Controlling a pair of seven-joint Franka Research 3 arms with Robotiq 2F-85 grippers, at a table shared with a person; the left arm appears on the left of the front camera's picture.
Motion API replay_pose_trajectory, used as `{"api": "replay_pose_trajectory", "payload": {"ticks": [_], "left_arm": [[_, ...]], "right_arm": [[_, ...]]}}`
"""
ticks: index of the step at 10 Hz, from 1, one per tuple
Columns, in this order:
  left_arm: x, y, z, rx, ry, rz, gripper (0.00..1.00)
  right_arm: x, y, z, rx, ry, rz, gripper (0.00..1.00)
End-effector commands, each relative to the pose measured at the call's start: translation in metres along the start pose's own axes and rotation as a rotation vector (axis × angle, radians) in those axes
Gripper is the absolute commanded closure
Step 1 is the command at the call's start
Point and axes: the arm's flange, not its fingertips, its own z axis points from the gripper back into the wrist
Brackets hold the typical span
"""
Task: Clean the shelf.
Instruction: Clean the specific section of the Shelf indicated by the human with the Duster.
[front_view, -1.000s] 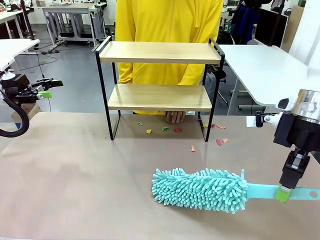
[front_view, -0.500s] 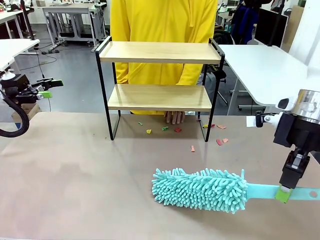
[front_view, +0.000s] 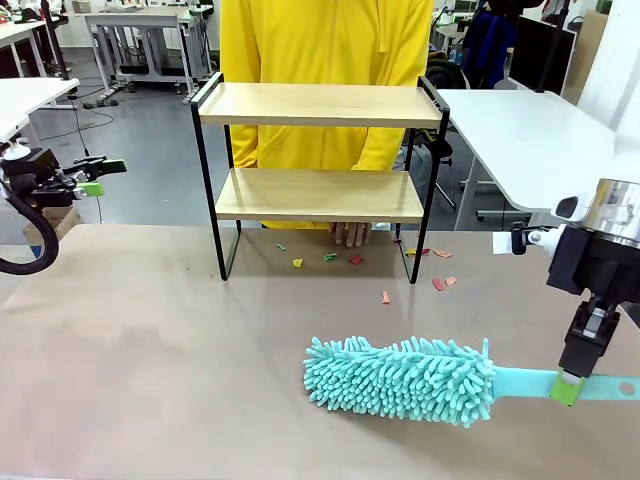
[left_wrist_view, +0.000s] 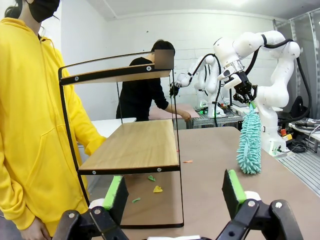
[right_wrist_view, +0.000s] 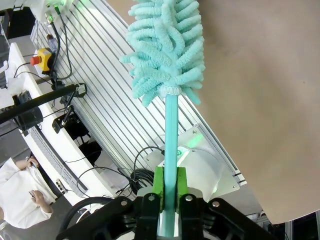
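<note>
The shelf (front_view: 320, 105) is a small two-tier rack: two pale wooden boards in a thin black metal frame, with raised rails at both ends. Both boards look bare. It stands upright on the table (front_view: 150, 350), well apart from both grippers. In the left wrist view the shelf (left_wrist_view: 135, 145) rises just beyond the left gripper (left_wrist_view: 174, 192), above the gap between its spread, empty fingers. Coloured scraps (front_view: 355, 260) lie on the table under and beside its legs. The right gripper (front_view: 570, 388) is clamped on the flat handle of a teal duster (front_view: 400, 378), whose fluffy head lies on the table out past the fingertips, nearer the shelf.
</note>
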Motion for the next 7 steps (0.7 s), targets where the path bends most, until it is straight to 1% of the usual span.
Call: {"api": "replay_pose_trajectory", "payload": {"ticks": [1, 2, 3, 4, 6, 7], "left_arm": [[0.003, 0.000, 0.000, 0.001, 0.005, -0.007, 0.00], [0.003, 0.000, 0.000, 0.001, 0.005, -0.007, 0.00], [0.003, 0.000, 0.000, 0.001, 0.005, -0.007, 0.00], [0.003, 0.000, 0.000, 0.001, 0.005, -0.007, 0.00], [0.003, 0.000, 0.000, 0.001, 0.005, -0.007, 0.00], [0.003, 0.000, 0.000, 0.001, 0.005, -0.007, 0.00]], "right_arm": [[0.013, 0.012, 0.004, 0.021, -0.075, -0.032, 0.87], [0.030, 0.029, 0.004, 0.007, -0.110, -0.081, 0.87], [0.055, 0.047, -0.001, 0.017, -0.133, -0.180, 0.87], [0.083, 0.065, -0.009, 0.018, -0.167, -0.229, 0.87], [0.125, 0.098, -0.023, -0.026, -0.285, -0.304, 0.87], [0.144, 0.114, -0.032, -0.068, -0.335, -0.318, 0.87]]}}
